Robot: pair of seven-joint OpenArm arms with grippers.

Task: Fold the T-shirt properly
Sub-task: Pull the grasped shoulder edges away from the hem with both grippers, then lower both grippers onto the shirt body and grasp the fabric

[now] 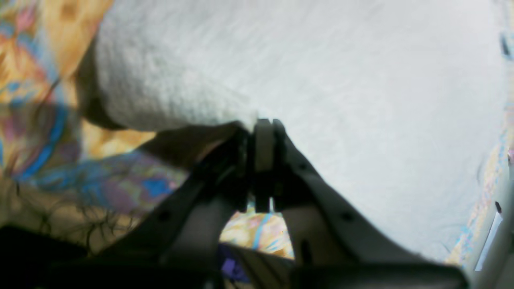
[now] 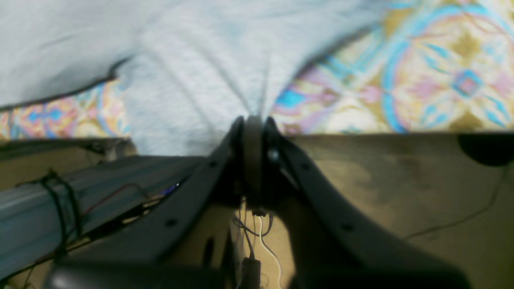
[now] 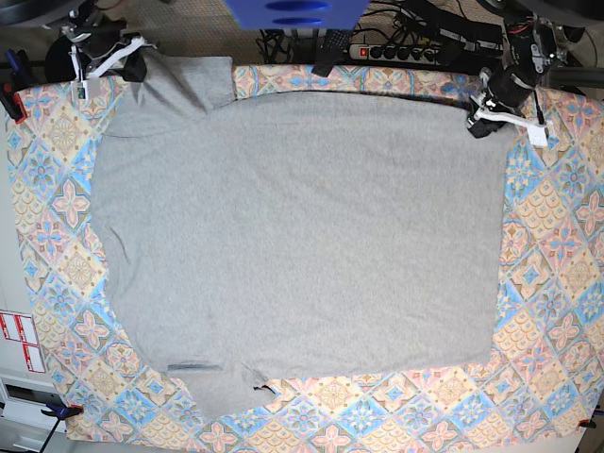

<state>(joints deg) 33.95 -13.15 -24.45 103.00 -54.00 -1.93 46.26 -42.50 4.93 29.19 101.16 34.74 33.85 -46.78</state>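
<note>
Base view looks straight down on a grey T-shirt (image 3: 293,236) spread almost flat across a table covered by a patterned cloth (image 3: 557,283) of blue, pink and yellow tiles. The shirt fills most of the cloth, with one sleeve at the upper left and another at the lower left. The left gripper (image 3: 479,121) sits at the shirt's upper right corner, and the right gripper (image 3: 132,66) sits at the upper left sleeve. Beyond the far edge of the table lie a power strip (image 3: 396,49), tangled black cables (image 3: 444,38) and a blue object (image 3: 294,11). In the left wrist view, the left gripper (image 1: 263,130) is clenched on a raised fold of the shirt (image 1: 341,100), lifted above the cloth (image 1: 48,132). In the right wrist view, the right gripper (image 2: 253,126) is pinched on gathered grey fabric (image 2: 209,80), creases fanning out from it.
</note>
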